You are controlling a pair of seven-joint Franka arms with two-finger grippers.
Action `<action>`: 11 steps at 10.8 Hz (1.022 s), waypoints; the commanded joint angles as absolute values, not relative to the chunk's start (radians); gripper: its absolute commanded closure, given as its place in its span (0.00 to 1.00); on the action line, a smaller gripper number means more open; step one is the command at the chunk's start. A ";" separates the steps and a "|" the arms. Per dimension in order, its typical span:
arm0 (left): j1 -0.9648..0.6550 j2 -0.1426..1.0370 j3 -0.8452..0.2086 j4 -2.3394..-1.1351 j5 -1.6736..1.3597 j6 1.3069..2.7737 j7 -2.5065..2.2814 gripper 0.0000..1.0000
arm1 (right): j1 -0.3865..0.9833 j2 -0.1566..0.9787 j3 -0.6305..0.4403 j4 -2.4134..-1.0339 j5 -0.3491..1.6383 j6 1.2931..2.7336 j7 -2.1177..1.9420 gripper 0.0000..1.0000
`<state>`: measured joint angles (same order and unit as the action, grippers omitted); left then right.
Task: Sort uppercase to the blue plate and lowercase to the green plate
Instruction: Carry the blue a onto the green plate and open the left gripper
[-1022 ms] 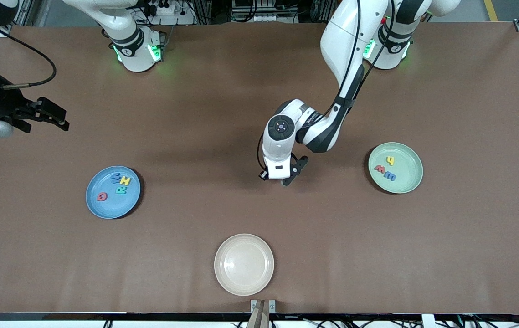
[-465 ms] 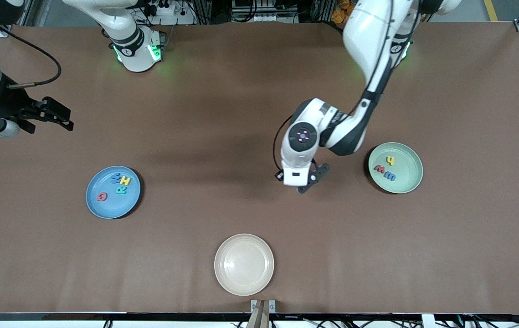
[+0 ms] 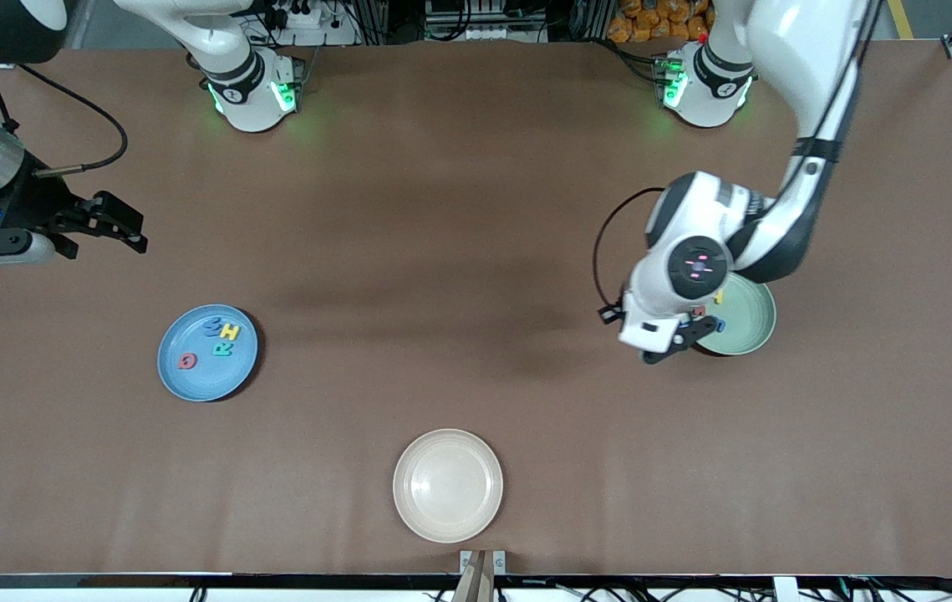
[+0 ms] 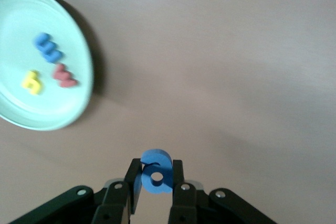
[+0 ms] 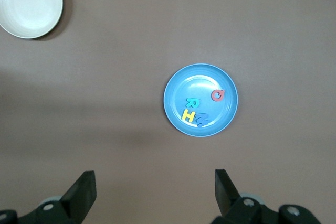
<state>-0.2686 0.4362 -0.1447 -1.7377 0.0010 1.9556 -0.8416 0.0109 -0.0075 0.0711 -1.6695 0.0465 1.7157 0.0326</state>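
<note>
Q, R, H, W (legible) on blue plate (image 5: 178, 85)

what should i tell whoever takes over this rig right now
Left hand: shut on the blue lowercase letter, in the air beside the green plate.
Right hand: open, empty, waiting at its end of the table.
Done: Q, R, W, H lie on the blue plate; yellow, red and blue small letters lie on the green plate.
Left: drop the held letter on the green plate. Beige plate holds nothing.

No print is readable, only foam letter shapes
</note>
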 commanded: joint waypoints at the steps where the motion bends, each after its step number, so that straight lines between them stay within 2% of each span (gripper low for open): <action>1: -0.088 0.353 -0.240 -1.889 0.054 1.974 -0.717 1.00 | 0.006 -0.014 0.064 -1.660 0.025 1.715 0.037 0.00; 3: 0.056 0.339 -0.296 -1.975 0.055 2.043 -0.593 1.00 | -0.055 -0.014 0.063 -1.651 0.026 1.709 0.028 0.00; 6: 0.135 0.348 -0.296 -2.058 0.089 2.150 -0.494 1.00 | -0.069 -0.012 0.064 -1.635 0.025 1.698 0.026 0.00; 7: 0.147 0.351 -0.296 -2.077 0.089 2.175 -0.471 0.96 | -0.074 -0.014 0.063 -1.638 0.028 1.700 0.025 0.00; 9: 0.156 0.351 -0.296 -2.075 0.089 2.178 -0.472 0.52 | -0.077 -0.014 0.061 -1.638 0.032 1.700 0.025 0.00; 10: 0.169 0.342 -0.298 -2.072 0.090 2.177 -0.471 0.36 | -0.077 -0.012 0.061 -1.640 0.034 1.700 0.015 0.00; 11: 0.182 0.328 -0.301 -2.065 0.091 2.172 -0.457 0.25 | -0.075 -0.003 0.063 -1.641 0.034 1.700 0.011 0.00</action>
